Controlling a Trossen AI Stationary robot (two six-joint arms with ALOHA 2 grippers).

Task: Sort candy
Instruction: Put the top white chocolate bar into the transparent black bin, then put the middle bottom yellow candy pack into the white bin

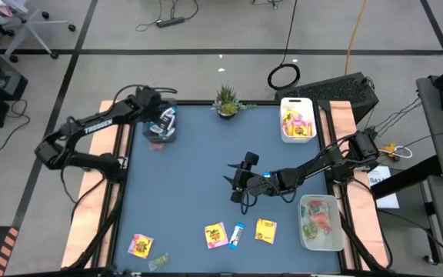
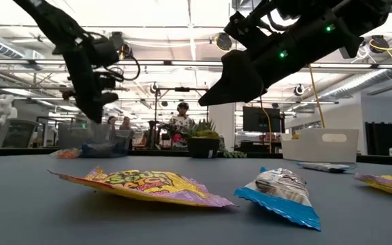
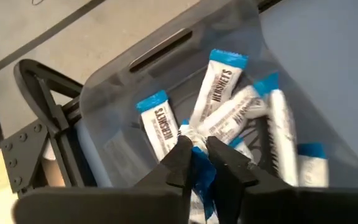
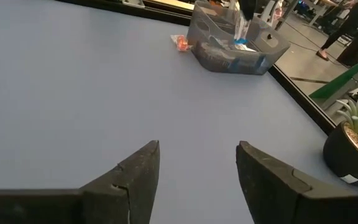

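Table: blue top; loose candy along the near edge, namely yellow packets and one blue-and-white bar.
Clear bin: far left corner; holds blue-and-white bars; a small red piece lies just beside it on the table.
White bin: far right; holds yellow packets.
Clear tray: near right; holds red, pink and green pieces.
Left gripper: over the clear bin, fingers narrow, pinching a blue wrapper end.
Right gripper: above mid-table, fingers wide, nothing between them.
Potted plant: far edge, between the bins.
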